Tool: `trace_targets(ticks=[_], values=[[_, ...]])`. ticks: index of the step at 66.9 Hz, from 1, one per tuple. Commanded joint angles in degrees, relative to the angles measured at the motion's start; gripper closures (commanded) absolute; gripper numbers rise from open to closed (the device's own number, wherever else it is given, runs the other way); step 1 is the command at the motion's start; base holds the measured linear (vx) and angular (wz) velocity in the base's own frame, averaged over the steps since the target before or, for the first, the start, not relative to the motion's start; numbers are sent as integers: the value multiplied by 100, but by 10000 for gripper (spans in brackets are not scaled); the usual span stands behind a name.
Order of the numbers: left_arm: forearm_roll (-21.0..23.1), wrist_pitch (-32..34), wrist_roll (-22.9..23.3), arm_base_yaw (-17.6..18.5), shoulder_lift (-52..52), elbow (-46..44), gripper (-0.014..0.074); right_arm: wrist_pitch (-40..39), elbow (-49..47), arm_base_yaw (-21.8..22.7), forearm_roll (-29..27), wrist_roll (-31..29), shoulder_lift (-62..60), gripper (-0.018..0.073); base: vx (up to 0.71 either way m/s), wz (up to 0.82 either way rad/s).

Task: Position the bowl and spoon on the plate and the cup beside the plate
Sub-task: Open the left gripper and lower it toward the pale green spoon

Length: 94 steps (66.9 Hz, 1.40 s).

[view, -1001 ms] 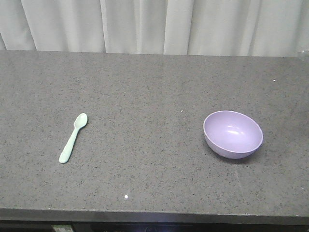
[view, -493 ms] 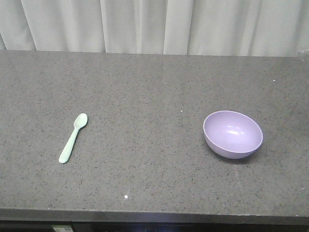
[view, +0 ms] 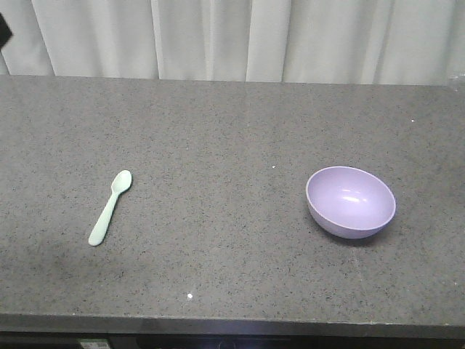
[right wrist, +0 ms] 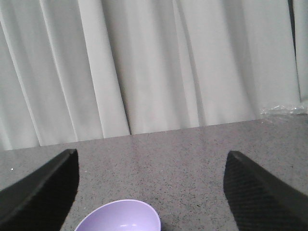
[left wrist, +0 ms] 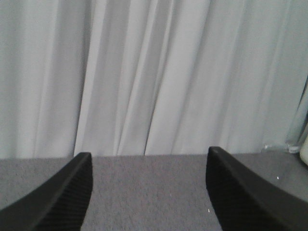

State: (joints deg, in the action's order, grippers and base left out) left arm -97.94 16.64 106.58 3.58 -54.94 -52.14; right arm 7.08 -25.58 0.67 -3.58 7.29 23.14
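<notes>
My left pincer (left wrist: 149,161) is spread wide. Its two dark ribbed fingers (left wrist: 53,197) sit at the 8 and 4 o'clock corners of the left wrist view, and there is only bare grey table (left wrist: 144,192) between them. It has hold of nothing. It faces the pale pleated curtain (left wrist: 144,72) at 12 o'clock. A small pale shape at the 3 o'clock edge is cut off, and I cannot tell what it is.

My right pincer (right wrist: 151,163) is just as wide open and also empty, with its fingers (right wrist: 267,192) framing the lower corners of the right wrist view. The bowl (right wrist: 119,216) shows at 6 o'clock in that view, a shade toward 7. Only its far rim and part of its inside are in the frame, and neither finger touches it.

In the front view the bowl (view: 350,201) stands upright on the speckled table at about 3 o'clock from the table's middle, with nothing visible inside it. The spoon (view: 110,207) lies flat at about 9 o'clock, well apart from the bowl. Its scoop end points toward 1 o'clock and its handle toward 7. A tiny white speck (view: 189,296) sits near the front edge at 6 o'clock. A dark sliver (view: 3,29) pokes in at the 10 o'clock corner, against the curtain. It is too little for me to name.
</notes>
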Motion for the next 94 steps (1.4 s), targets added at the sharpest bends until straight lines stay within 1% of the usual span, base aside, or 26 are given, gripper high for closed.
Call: trace_targets(ticks=[1, 4, 7, 10, 21, 31, 48, 61, 66, 70, 76, 82, 85, 88, 90, 91, 92, 94], values=[[-405, 109, 396, 14, -452, -441, 115, -468, -187, -4, 6, -11, 168, -28, 0, 0], [-405, 21, 396, 21, -615, -561, 116, -468, -187, -4, 6, -11, 186, -28, 0, 0], [-401, -200, 396, 21, -794, -680, 122, -468, -187, -4, 11, -11, 193, -28, 0, 0], [-401, -245, 391, 15, -942, -794, 125, -468, -187, -4, 40, -25, 193, -28, 0, 0], [-401, 280, 419, 24, -1107, -904, 125, -406, -179, -4, 30, -52, 193, -25, 0, 0], [-401, 293, 424, 24, -1107, -926, 125, -406, -179, -4, 30, -52, 193, -25, 0, 0], [-401, 526, 467, 24, -1107, -922, 126, -406, -179, -4, 30, -52, 193, -25, 0, 0], [-401, 488, 461, 15, -1153, -922, 130, -406, -179, -4, 30, -52, 193, -25, 0, 0], [-401, 648, 467, 172, -1319, -916, 148, -406, -179, -4, 30, -52, 193, -25, 0, 0], [-401, 650, 656, 298, -1510, -915, 176, -400, -179, -4, 30, -52, 193, -25, 0, 0], [-401, 569, 804, 487, -1660, -915, 248, -400, -179, -4, 30, -52, 193, -25, 0, 0], [-401, 429, 521, 621, -1705, -915, 304, -400, -179, -4, 30, -52, 193, -25, 0, 0], [-401, 377, 424, 662, -1709, -915, 316, -400, -179, -4, 30, -52, 193, -25, 0, 0], [-308, 296, 289, 662, -1709, -915, 316, -400, -179, -4, 30, -52, 193, -25, 0, 0], [97, 304, -106, 662, -1729, -900, 316, -400, -179, -4, 30, -52, 193, -25, 0, 0], [211, 311, -297, 662, -1729, -894, 316, -400, -179, -4, 30, -52, 193, -25, 0, 0], [801, 348, -657, 662, -1729, -857, 316, -400, -179, -4, 30, -52, 193, -25, 0, 0], [1403, 388, -1185, 662, -1729, -801, 313, -400, -179, -4, 30, -52, 193, -25, 0, 0]])
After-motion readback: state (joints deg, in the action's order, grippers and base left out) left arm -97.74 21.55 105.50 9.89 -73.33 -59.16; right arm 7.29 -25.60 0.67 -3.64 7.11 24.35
